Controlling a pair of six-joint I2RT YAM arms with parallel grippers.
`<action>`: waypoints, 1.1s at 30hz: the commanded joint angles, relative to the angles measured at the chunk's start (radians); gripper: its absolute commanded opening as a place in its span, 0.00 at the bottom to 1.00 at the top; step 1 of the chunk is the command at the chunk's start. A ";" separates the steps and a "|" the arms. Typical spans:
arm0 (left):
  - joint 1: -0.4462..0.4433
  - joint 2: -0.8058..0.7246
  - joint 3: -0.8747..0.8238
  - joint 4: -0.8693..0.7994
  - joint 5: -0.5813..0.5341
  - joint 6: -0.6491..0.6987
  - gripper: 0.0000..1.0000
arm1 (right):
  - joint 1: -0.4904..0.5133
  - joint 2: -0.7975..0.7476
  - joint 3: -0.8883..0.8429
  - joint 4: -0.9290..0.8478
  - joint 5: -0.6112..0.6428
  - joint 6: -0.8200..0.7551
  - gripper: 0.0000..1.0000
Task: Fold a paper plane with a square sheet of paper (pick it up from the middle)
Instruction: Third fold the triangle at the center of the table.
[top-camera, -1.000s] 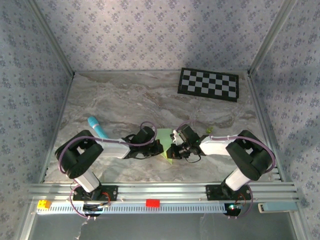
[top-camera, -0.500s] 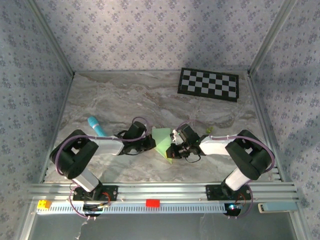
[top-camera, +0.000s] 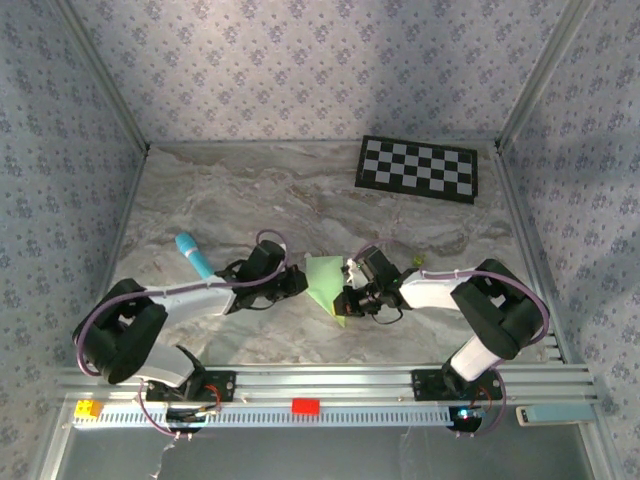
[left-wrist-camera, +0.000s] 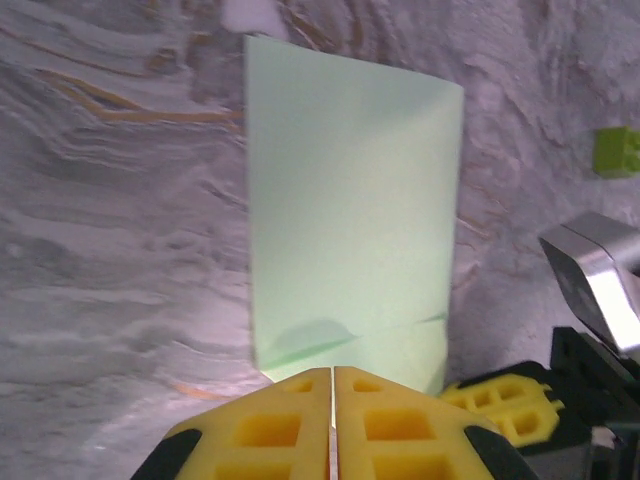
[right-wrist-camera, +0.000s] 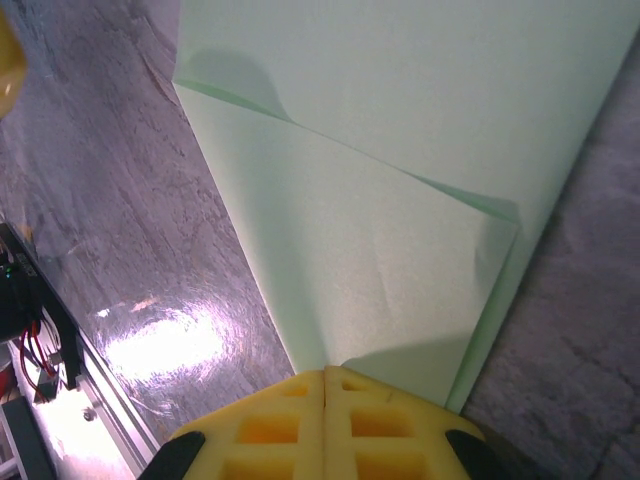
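Note:
The pale mint-green sheet of paper lies folded over on the marble table between the two arms, with a fold line across it. My right gripper is shut on the sheet's near corner, and the doubled layers run into its yellow jaws. My left gripper is shut with its tips right at the sheet's left edge. Whether it pinches that edge is unclear. In the left wrist view the right gripper's yellow fingers sit beside the paper.
A cyan-blue stick lies left of the left gripper. The black-and-white checkerboard sits at the back right. A small lime-green block rests just behind the right arm. Patterned walls enclose the table.
The left arm has drawn back to the left, so its gripper came off the top of the sheet and uncovered more green paper. The right gripper has stayed put, holding the sheet.

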 joint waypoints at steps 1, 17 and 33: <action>-0.025 0.031 0.013 0.030 0.032 0.020 0.09 | -0.015 0.043 -0.012 -0.135 0.073 -0.025 0.00; -0.049 0.187 0.067 0.097 0.026 0.016 0.09 | -0.022 0.048 -0.009 -0.137 0.058 -0.073 0.00; -0.049 0.225 0.031 -0.038 -0.044 0.002 0.01 | -0.015 -0.023 0.085 -0.195 0.019 -0.116 0.05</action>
